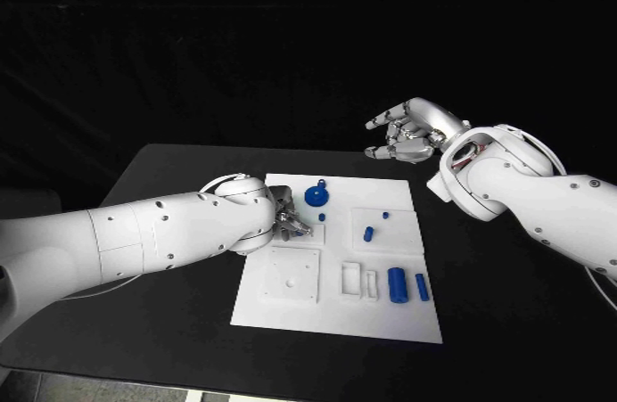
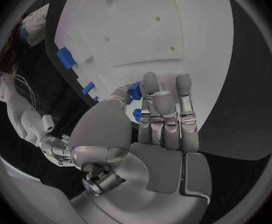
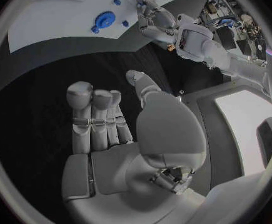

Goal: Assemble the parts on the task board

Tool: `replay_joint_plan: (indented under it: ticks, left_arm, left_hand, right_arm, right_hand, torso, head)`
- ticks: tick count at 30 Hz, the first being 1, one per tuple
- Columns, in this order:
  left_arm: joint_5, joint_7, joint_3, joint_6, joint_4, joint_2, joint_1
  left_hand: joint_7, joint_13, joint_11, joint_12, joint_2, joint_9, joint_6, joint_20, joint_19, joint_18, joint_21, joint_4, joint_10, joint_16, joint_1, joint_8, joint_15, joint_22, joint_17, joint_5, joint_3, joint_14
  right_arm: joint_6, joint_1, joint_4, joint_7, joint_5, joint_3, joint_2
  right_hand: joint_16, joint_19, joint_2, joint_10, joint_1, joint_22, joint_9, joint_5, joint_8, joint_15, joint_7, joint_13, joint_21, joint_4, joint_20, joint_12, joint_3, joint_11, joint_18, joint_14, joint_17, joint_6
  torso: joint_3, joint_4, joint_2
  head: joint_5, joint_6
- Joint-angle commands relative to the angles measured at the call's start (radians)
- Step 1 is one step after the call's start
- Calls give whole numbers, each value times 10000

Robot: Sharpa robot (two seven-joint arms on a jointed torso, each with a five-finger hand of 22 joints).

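Note:
The white task board [image 1: 386,317] lies mid-table. On it are a round blue part [image 1: 316,195] at the far side, a small blue peg [image 1: 369,234], a thick blue cylinder [image 1: 398,284] and a thin blue bar [image 1: 422,286]. My left hand [image 1: 290,224] hovers low over the board's left half, next to a square recess. Its fingers [image 2: 164,109] are closed on a small blue part, and other small blue parts [image 2: 135,90] show just beyond them. My right hand [image 1: 409,130] is raised past the board's far right corner, its fingers [image 3: 95,117] apart and empty. It looks down on the round blue part [image 3: 104,20].
A square white plate [image 1: 293,274] and narrow slots [image 1: 351,279] sit on the board's near half. The black table [image 1: 168,331] runs around the board on all sides. My left forearm [image 1: 154,237] crosses the table left of the board.

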Motion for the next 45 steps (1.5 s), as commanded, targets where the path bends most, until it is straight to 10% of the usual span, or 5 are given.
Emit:
replay_joint_plan:
  ticks: [1,20,27,38,45]
  left_arm:
    - [111,51,3,63,10,41,-10]
    - [87,37,12,-45,-54,17,-10]
    - [67,19,31,-47,6,-82,-9]
    - [96,-21,81,-19,91,-201,-6]
    - [214,15,119,-119,134,-232,-5]
  left_hand:
    - [90,16,48,28,-154,-10,-1,-2,59,-154,-61,261,494,-2,60,-20,-48,146,-15,-407,-137,24]
    - [112,36,66,-25,-358,28,2,8,61,-154,-103,735,490,-41,204,-20,-37,148,-54,-681,-285,8]
    - [161,58,91,-17,-765,91,98,16,67,-154,-114,1033,489,-41,-78,-3,-23,148,-65,-2296,-460,3]
    - [175,76,101,-36,-957,144,104,20,76,-154,-131,1274,487,-47,-214,-20,-18,148,-80,-3047,-525,-3]
    - [199,86,113,-66,-1180,130,63,23,94,-154,-151,1362,484,-71,-577,-29,-11,145,-105,-4389,-800,-3]
  right_arm:
    - [109,0,1,21,-105,6,4]
    - [132,-1,-29,13,-107,6,7]
    - [128,-1,-61,15,-106,6,6]
    - [84,-2,-122,-6,-106,7,10]
    - [79,-3,-158,-4,-106,7,20]
  right_hand:
    - [-24,221,-13,-20,-27,807,16,7,-17,-26,13,-9,-17,-4,-37,-22,45,-81,114,16,-8,28]
    - [-31,220,-20,-26,-21,806,14,1,-19,-25,15,-17,-31,-5,-36,-31,50,-80,113,14,-10,1]
    - [-37,220,-21,-26,-36,803,14,4,-19,-25,15,-20,-45,8,-36,-32,41,-80,115,14,-14,-15]
    - [-45,222,-22,-36,-75,797,12,31,-21,-24,16,-40,-73,57,-35,-51,16,-79,118,15,-20,-46]
    - [-54,220,-25,-63,-74,794,11,33,-21,-24,17,-79,-88,70,-35,-90,10,-78,119,11,-26,-72]
  torso:
    - [5,1,1]
    - [-2,-4,4]
    - [-5,4,-1]
    - [-6,2,-6]
    - [3,-3,-1]
  head:
    - [-1,-10]
    - [-14,22]
    - [-36,31]
    - [-30,40]
    - [-35,65]
